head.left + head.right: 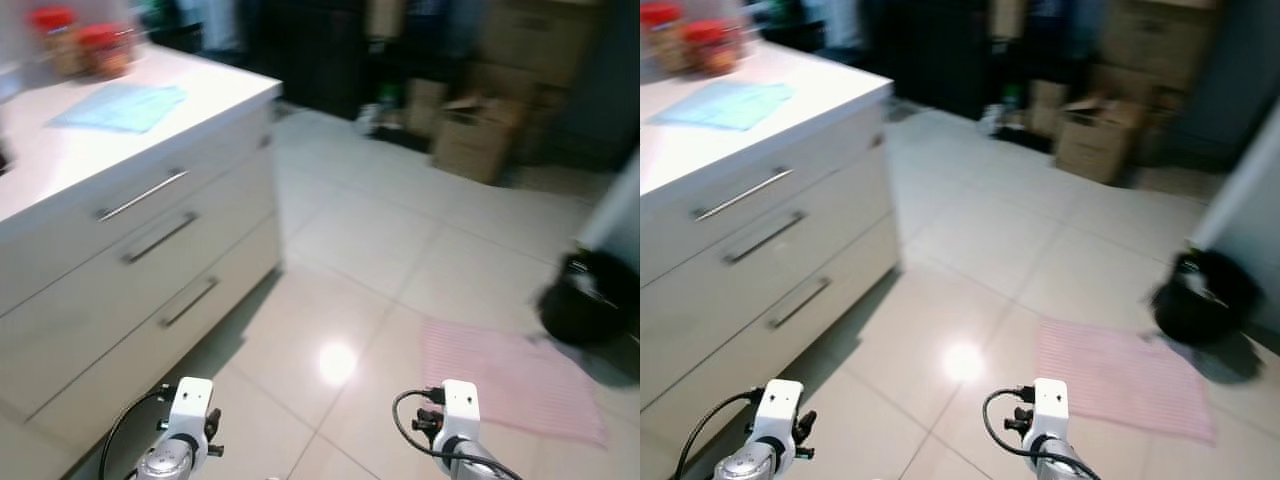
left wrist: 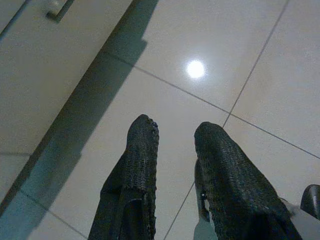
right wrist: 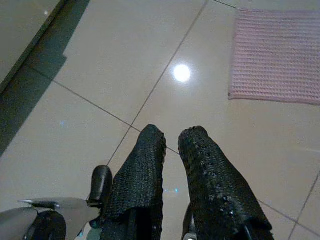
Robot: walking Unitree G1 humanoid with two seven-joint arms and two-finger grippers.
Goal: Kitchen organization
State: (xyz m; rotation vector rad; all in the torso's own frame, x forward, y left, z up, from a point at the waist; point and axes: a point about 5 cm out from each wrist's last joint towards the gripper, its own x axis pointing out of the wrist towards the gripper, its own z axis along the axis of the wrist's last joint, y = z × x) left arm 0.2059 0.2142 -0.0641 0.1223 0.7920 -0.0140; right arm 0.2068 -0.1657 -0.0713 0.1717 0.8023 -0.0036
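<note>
Both pincers, left pincer (image 2: 175, 131) and right pincer (image 3: 171, 137), hang slightly parted and empty, well apart from the counter (image 1: 215, 95).

Red-lidded jars (image 1: 80, 42) on the white counter: labels blurred — nothing readable.
Brown cardboard boxes (image 1: 478, 135) on the floor: no legible print.

A white counter (image 1: 60, 160) stands ahead of the left claw (image 2: 175, 132), on its left side. On the counter lies a flat light blue cloth (image 1: 120, 106). Behind the cloth, farther from the claw, stand two blurry jars (image 1: 80, 42) with red lids, side by side near the wall.
</note>
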